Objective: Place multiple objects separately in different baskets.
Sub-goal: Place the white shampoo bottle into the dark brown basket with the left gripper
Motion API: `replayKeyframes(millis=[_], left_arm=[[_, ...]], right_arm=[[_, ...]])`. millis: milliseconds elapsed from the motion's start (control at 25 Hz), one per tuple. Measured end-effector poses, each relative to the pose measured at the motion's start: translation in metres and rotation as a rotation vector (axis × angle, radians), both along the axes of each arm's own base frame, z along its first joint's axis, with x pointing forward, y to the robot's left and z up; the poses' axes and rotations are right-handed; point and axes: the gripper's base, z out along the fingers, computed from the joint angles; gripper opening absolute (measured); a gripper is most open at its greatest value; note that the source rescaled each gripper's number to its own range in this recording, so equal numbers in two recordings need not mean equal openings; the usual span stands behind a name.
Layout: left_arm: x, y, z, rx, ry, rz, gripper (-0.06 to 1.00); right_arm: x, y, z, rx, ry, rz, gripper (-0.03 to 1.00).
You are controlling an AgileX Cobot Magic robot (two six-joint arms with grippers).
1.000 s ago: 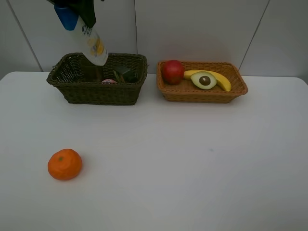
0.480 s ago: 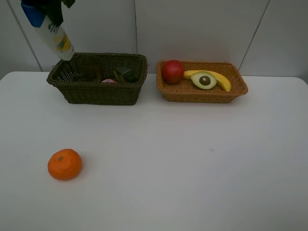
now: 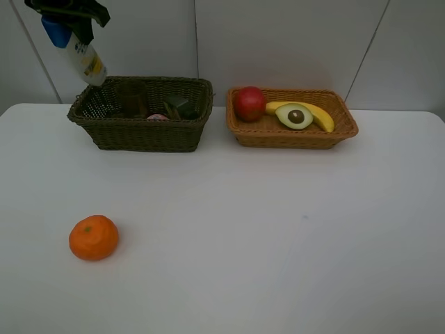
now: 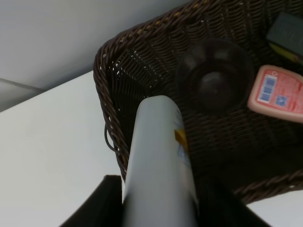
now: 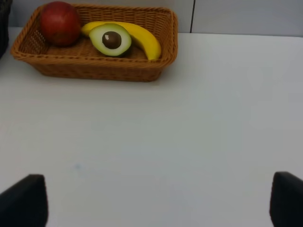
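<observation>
My left gripper (image 3: 72, 21) is up at the far left, shut on the white blue-capped bottle (image 3: 86, 61). The bottle hangs tilted, base down, over the left end of the dark basket (image 3: 146, 136). In the left wrist view the bottle (image 4: 158, 161) points at the basket's corner rim (image 4: 106, 94). Inside lie the cup (image 4: 215, 75), pink bottle (image 4: 279, 92) and dark green bottle (image 4: 286, 30). The orange-tan basket (image 3: 292, 138) holds the apple (image 3: 249, 103), avocado half (image 3: 295, 115) and banana (image 3: 323, 120). The orange (image 3: 93, 237) sits alone front left. My right gripper (image 5: 154, 201) is open, empty, over bare table.
The white table (image 3: 264, 229) runs wide between the baskets and the front edge. A panelled wall stands just behind both baskets. In the right wrist view the orange-tan basket (image 5: 94, 71) lies well ahead of the fingers.
The left gripper carried the bottle leftward, from over the middle of the dark basket to over its left end. The right gripper, the orange and the fruit have not moved.
</observation>
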Motion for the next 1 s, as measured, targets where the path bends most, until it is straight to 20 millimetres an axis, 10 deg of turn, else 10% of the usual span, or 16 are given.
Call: replayKeyframes(millis=[1000], left_arm=[[0.041,-0.002,-0.089,-0.011,0.088,0.004,0.47]], right_arm=[[0.000,0.000,0.000,0.000,0.000,0.000,0.98]])
